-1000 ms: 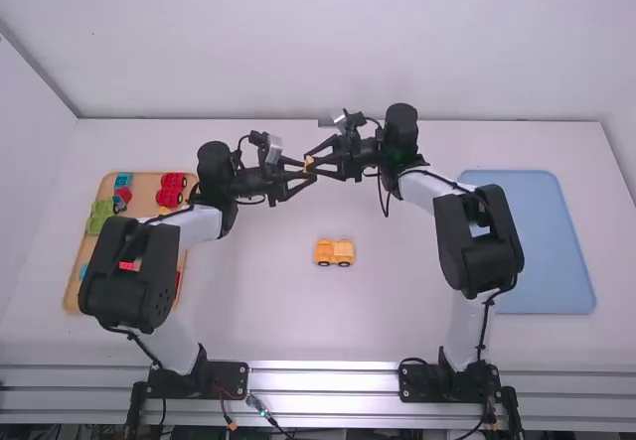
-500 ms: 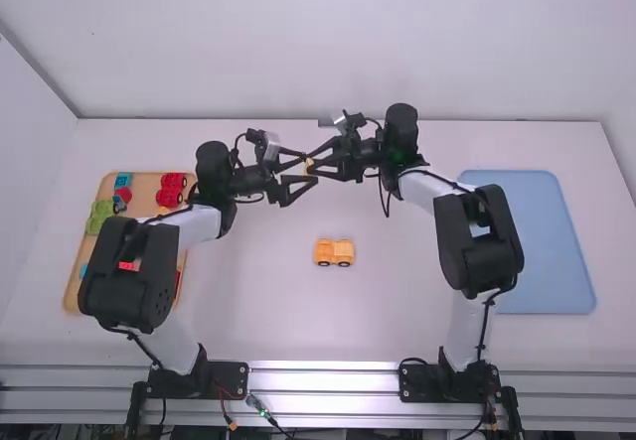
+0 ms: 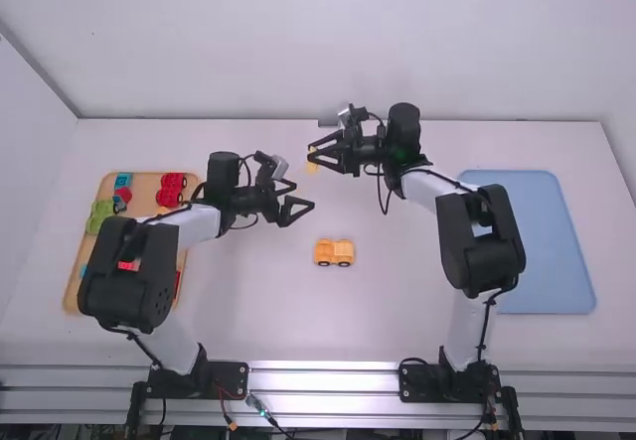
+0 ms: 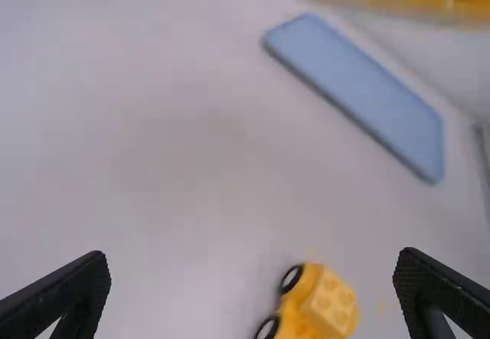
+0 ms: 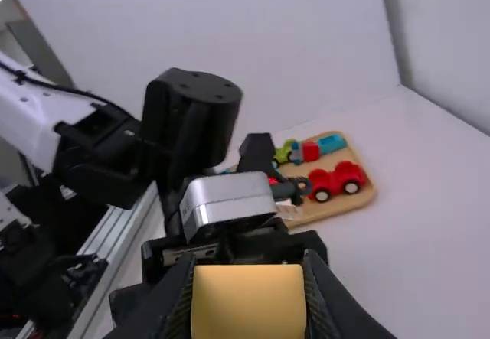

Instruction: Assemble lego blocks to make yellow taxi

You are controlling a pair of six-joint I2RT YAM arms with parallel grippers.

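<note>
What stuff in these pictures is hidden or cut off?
Part of the wooden tray, high view: hidden by the left arm.
One end of the yellow car, left wrist view: cut off by the edge.
Part of the yellow block, right wrist view: cut off by the edge.

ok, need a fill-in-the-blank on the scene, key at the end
The ____ arm's gripper holds a yellow block.
The left gripper is ____, not shut.
The yellow vehicle stands directly on the ____.
In the high view, the tray at right is coloured ____.

Missing words: right; open; table; blue.
</note>
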